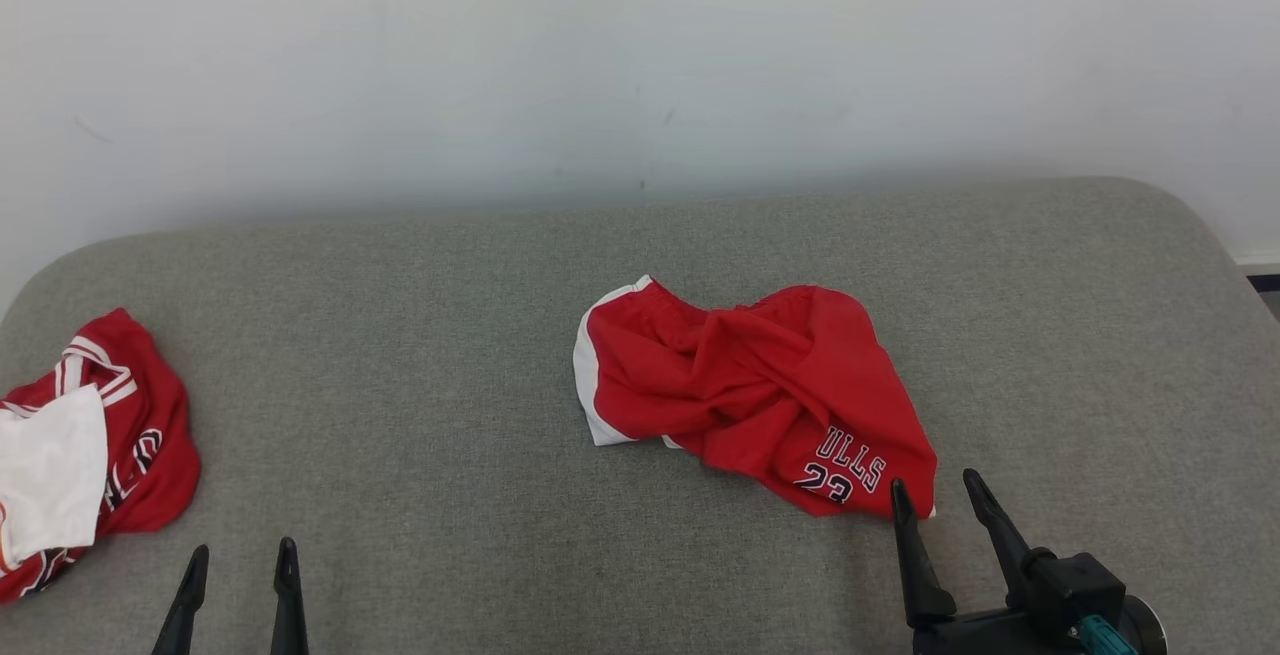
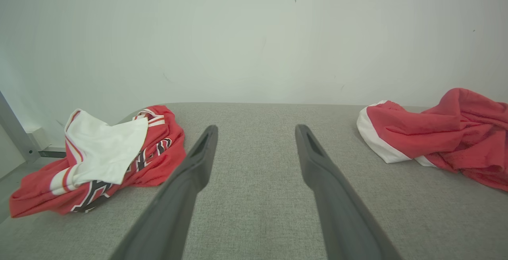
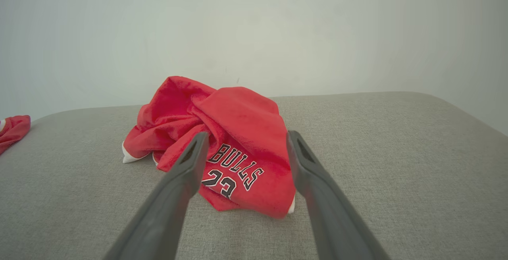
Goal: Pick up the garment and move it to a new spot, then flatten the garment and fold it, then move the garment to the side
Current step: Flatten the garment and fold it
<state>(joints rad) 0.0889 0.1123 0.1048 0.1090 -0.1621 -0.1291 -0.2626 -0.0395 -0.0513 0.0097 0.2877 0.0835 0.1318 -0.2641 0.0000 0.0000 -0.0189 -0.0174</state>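
Evidently nothing is done: the crumpled red fabric shorts with white trim (image 1: 750, 395) lie ungrasped. My right gripper (image 1: 934, 481), beside their printed corner, and left gripper (image 1: 244, 546) stand open.

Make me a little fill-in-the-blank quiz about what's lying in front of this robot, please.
1. The crumpled red basketball shorts show the word BULLS above the number ___.
2. They lie on a padded cushion coloured ___.
3. A red-and-white jersey lies bunched at the robot's far ___.
4. The right arm's jaws, pointing at the shorts, stand ___.
Missing words: 23; grey; left; open.
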